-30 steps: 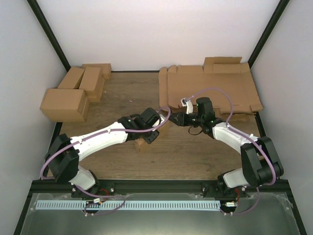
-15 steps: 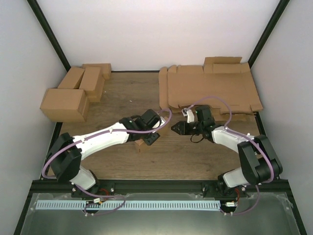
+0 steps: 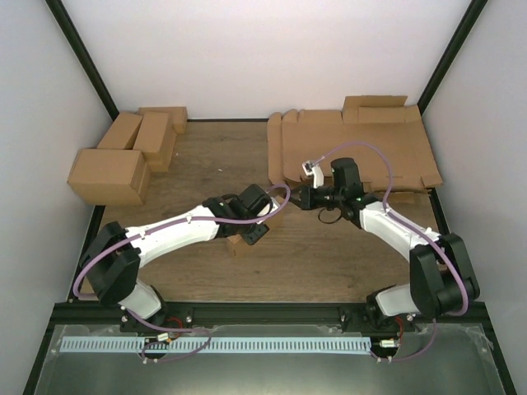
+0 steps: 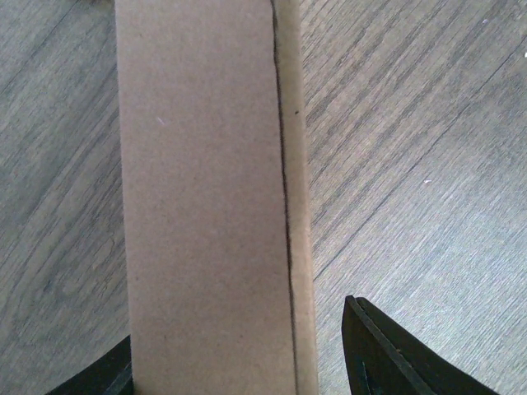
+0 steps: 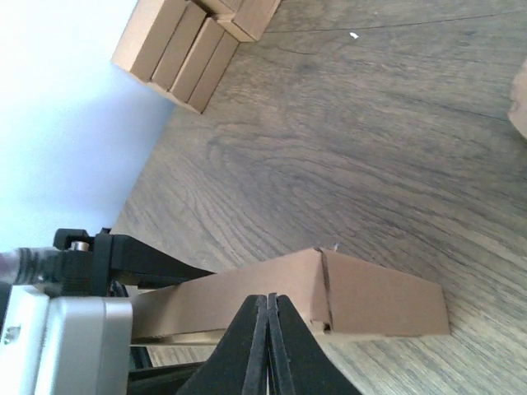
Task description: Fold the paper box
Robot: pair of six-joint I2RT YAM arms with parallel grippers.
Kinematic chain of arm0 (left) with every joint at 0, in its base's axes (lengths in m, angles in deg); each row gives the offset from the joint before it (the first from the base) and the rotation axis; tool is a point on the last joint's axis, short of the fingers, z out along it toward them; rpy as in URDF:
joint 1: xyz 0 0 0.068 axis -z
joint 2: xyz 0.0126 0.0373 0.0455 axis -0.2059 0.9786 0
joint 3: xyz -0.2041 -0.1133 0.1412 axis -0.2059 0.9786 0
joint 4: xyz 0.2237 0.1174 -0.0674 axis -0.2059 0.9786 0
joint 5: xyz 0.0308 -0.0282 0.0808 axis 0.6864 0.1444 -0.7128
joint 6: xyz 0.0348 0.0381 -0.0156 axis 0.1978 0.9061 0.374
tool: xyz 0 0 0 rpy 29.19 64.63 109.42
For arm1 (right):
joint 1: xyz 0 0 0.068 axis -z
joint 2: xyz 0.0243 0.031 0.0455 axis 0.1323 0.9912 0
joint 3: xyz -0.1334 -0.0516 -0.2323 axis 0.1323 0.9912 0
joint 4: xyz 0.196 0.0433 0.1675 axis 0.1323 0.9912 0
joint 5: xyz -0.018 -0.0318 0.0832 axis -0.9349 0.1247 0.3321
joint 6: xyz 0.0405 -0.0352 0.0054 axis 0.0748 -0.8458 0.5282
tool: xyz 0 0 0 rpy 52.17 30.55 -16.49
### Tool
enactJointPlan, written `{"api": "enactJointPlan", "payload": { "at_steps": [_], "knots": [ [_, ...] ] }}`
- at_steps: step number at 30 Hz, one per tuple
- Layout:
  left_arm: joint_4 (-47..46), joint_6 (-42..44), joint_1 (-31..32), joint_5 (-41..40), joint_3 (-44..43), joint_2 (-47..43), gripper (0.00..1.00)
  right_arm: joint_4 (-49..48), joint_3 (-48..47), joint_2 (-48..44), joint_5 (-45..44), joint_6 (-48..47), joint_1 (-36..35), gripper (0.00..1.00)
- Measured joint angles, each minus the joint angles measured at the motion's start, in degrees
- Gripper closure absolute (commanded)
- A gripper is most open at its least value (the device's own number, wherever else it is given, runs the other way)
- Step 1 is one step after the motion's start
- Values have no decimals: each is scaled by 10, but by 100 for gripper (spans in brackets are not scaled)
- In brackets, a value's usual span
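The paper box (image 4: 206,206) is a small closed brown carton lying on the wooden table, mostly hidden under my left wrist in the top view, where only a corner (image 3: 238,244) shows. My left gripper (image 4: 237,329) straddles it from above, open, with a gap between the right finger (image 4: 395,354) and the box's edge. My right gripper (image 5: 269,298) is shut with nothing in it. Its tips point at the short end of the box (image 5: 370,304); whether they touch it I cannot tell. From above, the right gripper (image 3: 299,197) sits just right of the left gripper (image 3: 252,229).
A pile of flat brown sheets (image 3: 354,148) lies at the back right, close behind the right arm. Several finished brown boxes (image 3: 123,156) stand at the back left, also in the right wrist view (image 5: 193,41). White walls and black posts enclose the table.
The right gripper has closed fully, dipped toward the near edge and come back beside the box. The left gripper has widened a little around the box and stays in place.
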Motion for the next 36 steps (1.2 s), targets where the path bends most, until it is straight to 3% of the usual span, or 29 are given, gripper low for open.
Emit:
{"api": "enactJointPlan", "payload": {
  "at_steps": [16, 21, 23, 27, 35, 36],
  "knots": [
    [-2, 0, -2, -3, 0, 4, 49, -62, -46, 138, 136, 38, -2, 99],
    [-5, 0, -2, -4, 0, 4, 37, -112, -36, 155, 158, 55, 0, 99],
    [-7, -5, -2, -4, -1, 4, 28, -121, -33, 155, 159, 60, 0, 99],
    [-4, -27, -2, -1, -21, 3, 1, -121, -32, 153, 155, 61, 0, 99],
    [-9, -117, -2, -8, -72, -117, 0, -117, -32, 151, 152, 57, 0, 99],
    [-8, -144, -3, -18, -71, -140, 5, -117, -32, 151, 152, 56, 0, 99]
  ]
}}
